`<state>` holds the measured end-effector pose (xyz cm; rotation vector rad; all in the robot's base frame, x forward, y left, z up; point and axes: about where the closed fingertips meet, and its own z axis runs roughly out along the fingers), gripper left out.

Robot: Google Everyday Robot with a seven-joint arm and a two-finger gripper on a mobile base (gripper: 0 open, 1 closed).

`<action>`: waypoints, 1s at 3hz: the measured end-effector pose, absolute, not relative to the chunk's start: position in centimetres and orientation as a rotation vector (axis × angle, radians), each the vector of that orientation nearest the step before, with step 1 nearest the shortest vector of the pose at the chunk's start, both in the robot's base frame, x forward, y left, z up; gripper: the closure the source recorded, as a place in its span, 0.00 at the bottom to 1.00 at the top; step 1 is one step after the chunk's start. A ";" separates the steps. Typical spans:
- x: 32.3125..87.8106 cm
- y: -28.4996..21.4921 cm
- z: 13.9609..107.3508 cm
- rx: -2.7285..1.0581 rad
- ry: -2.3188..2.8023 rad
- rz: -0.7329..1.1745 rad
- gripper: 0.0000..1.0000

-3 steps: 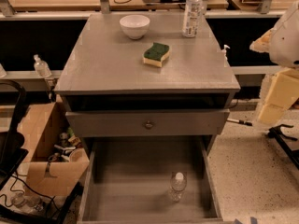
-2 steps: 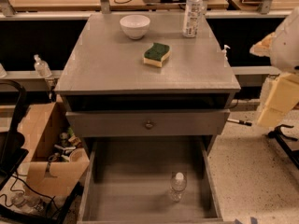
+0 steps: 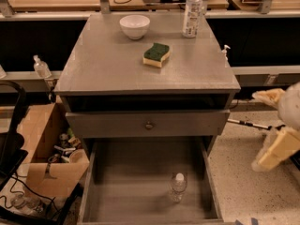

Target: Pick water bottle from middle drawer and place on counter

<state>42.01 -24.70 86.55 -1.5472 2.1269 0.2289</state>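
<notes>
Rightward, cream jaws; ribbed clear water bottle [image 3: 177,187] in drawer [image 3: 117,191].

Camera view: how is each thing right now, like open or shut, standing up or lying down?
middle drawer: pulled open
water bottle: standing upright in the middle drawer, cap on
knob drawer: shut
labelled bottle: upright on the counter
bowl: right way up on the counter
sponge: lying flat, green side up
cardboard box: open
gripper: right of the middle drawer, away from the water bottle

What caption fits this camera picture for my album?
Water bottle stands in the open middle drawer; gripper hangs off to its right.
</notes>
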 end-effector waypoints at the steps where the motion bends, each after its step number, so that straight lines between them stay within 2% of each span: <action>1: 42.2 -26.2 81.3 -1.409 2.012 0.361 0.00; 3: 42.6 -26.2 71.8 -1.520 1.761 0.520 0.00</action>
